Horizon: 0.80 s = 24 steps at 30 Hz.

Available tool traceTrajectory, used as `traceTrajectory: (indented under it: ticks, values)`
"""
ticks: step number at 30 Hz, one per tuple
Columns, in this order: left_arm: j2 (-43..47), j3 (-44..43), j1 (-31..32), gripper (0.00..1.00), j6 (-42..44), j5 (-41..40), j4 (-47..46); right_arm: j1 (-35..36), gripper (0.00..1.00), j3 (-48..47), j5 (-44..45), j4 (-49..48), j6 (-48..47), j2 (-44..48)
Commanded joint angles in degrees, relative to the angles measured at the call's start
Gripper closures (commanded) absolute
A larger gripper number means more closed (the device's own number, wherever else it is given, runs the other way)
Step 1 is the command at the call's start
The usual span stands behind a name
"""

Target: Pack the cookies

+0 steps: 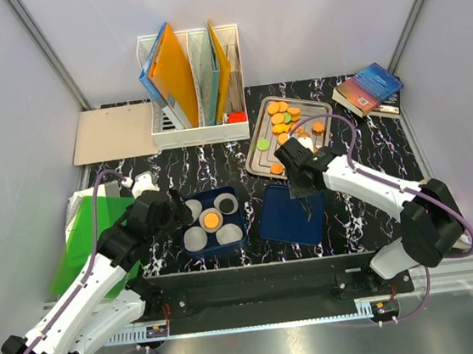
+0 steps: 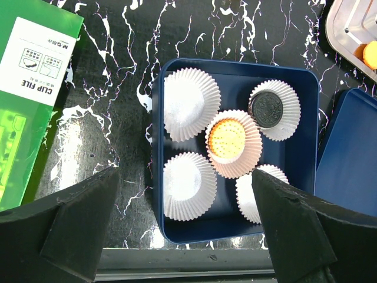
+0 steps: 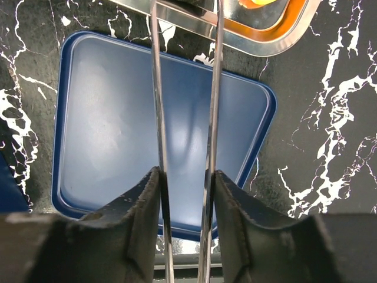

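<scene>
The cookies (image 1: 283, 117), mostly orange with two green, lie on a metal tray (image 1: 259, 153) at the back right. A blue box (image 1: 187, 210) holds several white paper cups. One cup holds an orange cookie (image 2: 227, 140) and another holds a black cookie (image 2: 268, 109). My left gripper (image 2: 185, 177) is open and empty, above the box's left edge. My right gripper (image 3: 185, 177) is shut on metal tongs (image 3: 156, 88). It hovers over the blue lid (image 3: 106, 130), and the tongs' arms reach to the tray's near edge (image 3: 247, 41). The tongs' tips are out of view.
A white file rack (image 1: 194, 88) with folders stands at the back, with a tan board (image 1: 112, 133) to its left. Books (image 1: 368, 89) lie at the back right. A green clip file (image 2: 29, 88) lies left of the box. A metal rail runs along the table's near edge.
</scene>
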<state>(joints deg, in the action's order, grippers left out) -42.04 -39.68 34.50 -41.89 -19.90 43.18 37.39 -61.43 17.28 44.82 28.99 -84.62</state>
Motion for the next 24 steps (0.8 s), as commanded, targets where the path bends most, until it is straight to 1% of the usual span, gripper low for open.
traceTrajectory:
  ticks: [1, 9, 14, 19, 20, 22, 24]
  values:
    - [0.7, 0.7, 0.0, 0.01, 0.1, 0.7, -2.1, 0.0, 0.6, -1.9, 0.7, 0.4, 0.1, 1.7]
    - [0.5, 0.4, 0.0, 0.01, 0.1, 0.4, -2.1, 0.3, 0.63, -6.3, 1.7, 3.9, 0.4, 7.0]
    - [0.4, 0.0, 0.1, 0.01, 0.1, 0.0, -2.1, 3.0, 0.64, -9.8, 2.8, 5.6, 1.1, 9.3]
    - [0.3, -1.8, 0.1, 0.01, 0.3, -1.4, -1.3, 11.3, 0.65, -14.5, 5.3, 7.5, 2.8, 8.9]
    - [0.2, -2.2, 0.1, 0.01, 0.4, -1.8, -1.0, 14.7, 0.65, -15.2, 5.6, 7.7, 3.3, 8.3]
    - [0.0, -4.1, 0.0, 0.01, 0.5, -3.4, 0.2, 18.1, 0.66, -17.1, 5.9, 8.1, 4.1, 6.7]
    - [-0.1, -5.3, 0.1, 0.01, 0.5, -4.8, 1.9, 23.0, 0.66, -18.9, 6.4, 8.1, 4.8, 5.0]
